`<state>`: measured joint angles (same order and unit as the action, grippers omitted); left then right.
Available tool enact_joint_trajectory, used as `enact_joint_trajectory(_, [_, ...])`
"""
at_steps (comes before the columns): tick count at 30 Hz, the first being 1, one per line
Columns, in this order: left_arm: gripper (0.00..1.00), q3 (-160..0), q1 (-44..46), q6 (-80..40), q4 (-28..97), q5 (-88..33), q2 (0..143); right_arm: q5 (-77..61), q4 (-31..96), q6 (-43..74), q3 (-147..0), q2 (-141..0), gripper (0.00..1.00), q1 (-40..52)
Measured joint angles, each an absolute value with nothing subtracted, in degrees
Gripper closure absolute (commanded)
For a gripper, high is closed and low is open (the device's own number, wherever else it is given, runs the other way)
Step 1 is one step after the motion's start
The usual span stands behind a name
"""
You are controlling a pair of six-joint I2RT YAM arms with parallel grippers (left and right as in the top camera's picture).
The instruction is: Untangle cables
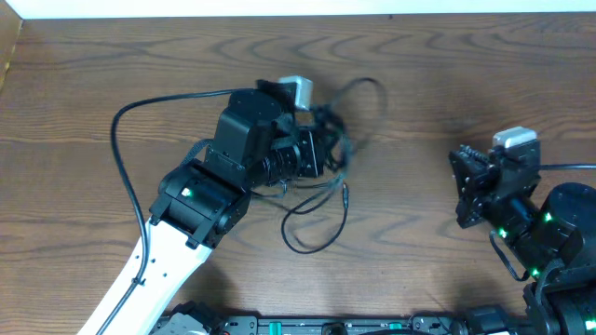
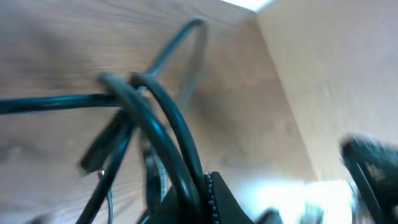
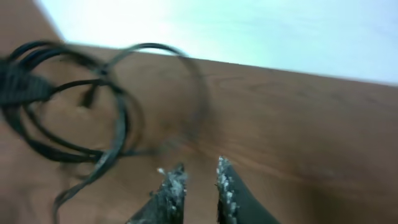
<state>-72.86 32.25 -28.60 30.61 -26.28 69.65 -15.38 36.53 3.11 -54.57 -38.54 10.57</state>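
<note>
The cables (image 1: 328, 130) form a thin black clump near the table's middle. One loop (image 1: 368, 93) reaches to the back right and another loop (image 1: 317, 228) trails toward the front. My left gripper (image 1: 321, 154) is in the clump. In the left wrist view it (image 2: 208, 199) is shut on two cable strands (image 2: 161, 124) that arch up out of its jaws. My right gripper (image 1: 459, 186) stands well to the right, apart from the clump. Its tips (image 3: 200, 171) are slightly open with only bare wood between them, and the cable loops (image 3: 112, 118) lie ahead on the left.
The left arm's own thick black cable (image 1: 121, 149) arcs over the table at the left. A white wall borders the wooden table's (image 1: 466, 74) far edge. A metal rail (image 1: 326, 326) runs along the front edge.
</note>
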Motion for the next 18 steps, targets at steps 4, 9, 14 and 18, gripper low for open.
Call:
enact_joint_trajectory(4, [0.93, -72.86, 32.25, -22.79, 29.67, -33.56, 69.65, -24.05, 36.49, -3.05, -54.57, -38.54, 0.56, 10.57])
enact_joint_trajectory(9, [0.93, -72.86, 32.25, -19.33, 25.85, -40.45, 69.65, -32.38, 36.45, -7.03, -54.57, -38.54, 0.47, 10.57])
enact_joint_trajectory(14, [0.93, -72.86, 32.25, -18.11, 22.04, -46.44, 69.65, -36.93, 36.42, -8.25, -54.57, -38.54, 0.46, 10.57])
enact_joint_trajectory(18, [0.93, -72.86, 32.25, -17.85, 19.42, -51.31, 69.65, -38.33, 35.57, -8.49, -54.57, -38.57, 0.46, 10.57])
